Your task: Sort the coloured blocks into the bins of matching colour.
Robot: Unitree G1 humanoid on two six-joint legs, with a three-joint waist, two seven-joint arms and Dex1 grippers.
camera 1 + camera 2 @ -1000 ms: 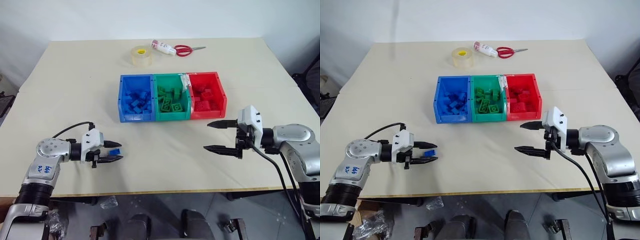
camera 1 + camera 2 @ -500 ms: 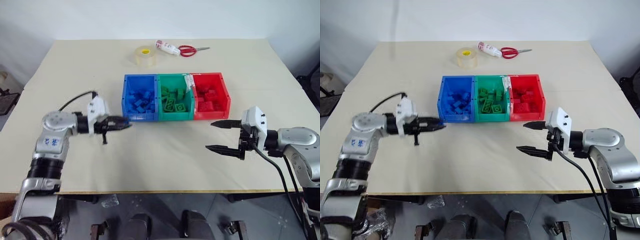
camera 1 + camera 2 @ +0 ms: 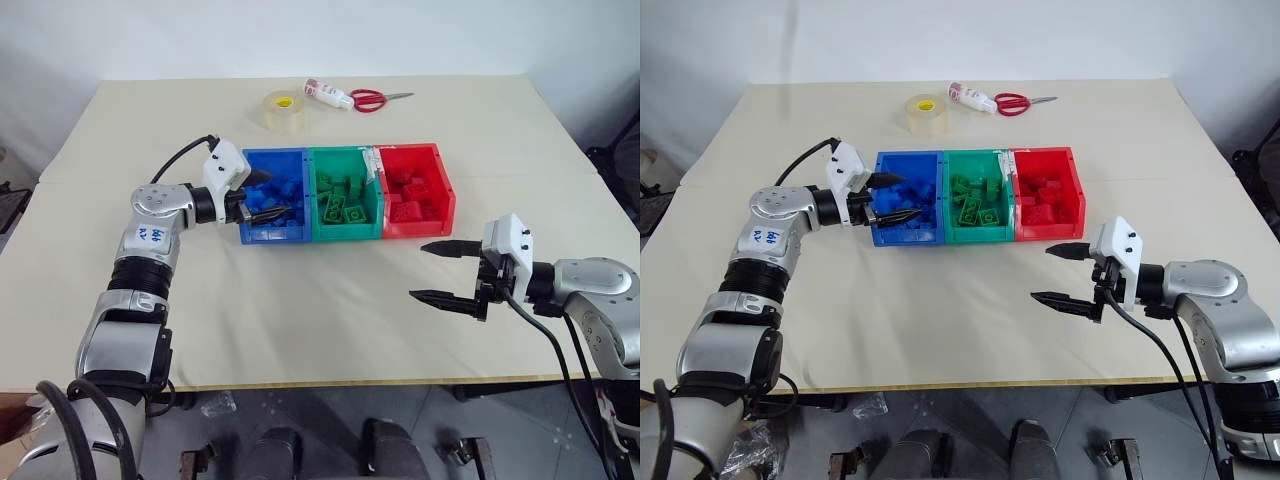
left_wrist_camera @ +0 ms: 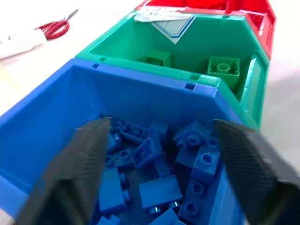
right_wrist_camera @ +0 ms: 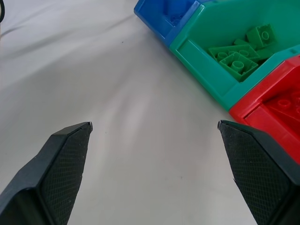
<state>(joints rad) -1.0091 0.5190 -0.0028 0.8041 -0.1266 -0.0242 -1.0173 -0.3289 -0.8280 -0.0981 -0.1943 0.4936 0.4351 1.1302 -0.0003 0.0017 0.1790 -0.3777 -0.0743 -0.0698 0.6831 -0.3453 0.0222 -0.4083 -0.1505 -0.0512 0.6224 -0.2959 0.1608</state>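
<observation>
Left wrist view: the left gripper (image 4: 157,154) hangs over the blue bin (image 3: 272,196), fingers spread and empty above piled blue blocks (image 4: 159,164). Best drawn straight back, clear of the rim. Green blocks (image 3: 345,200) fill the green bin (image 3: 345,194), red blocks (image 3: 410,197) the red bin (image 3: 412,190). The right gripper (image 3: 440,271) waits, released, over bare table (image 3: 300,310).

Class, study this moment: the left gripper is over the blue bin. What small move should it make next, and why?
Probably draw the left gripper back out of the blue bin. It stands open above the blue bricks with nothing between its fingers, so its drop looks done. No loose brick shows on the table, and the right gripper hangs open.
</observation>
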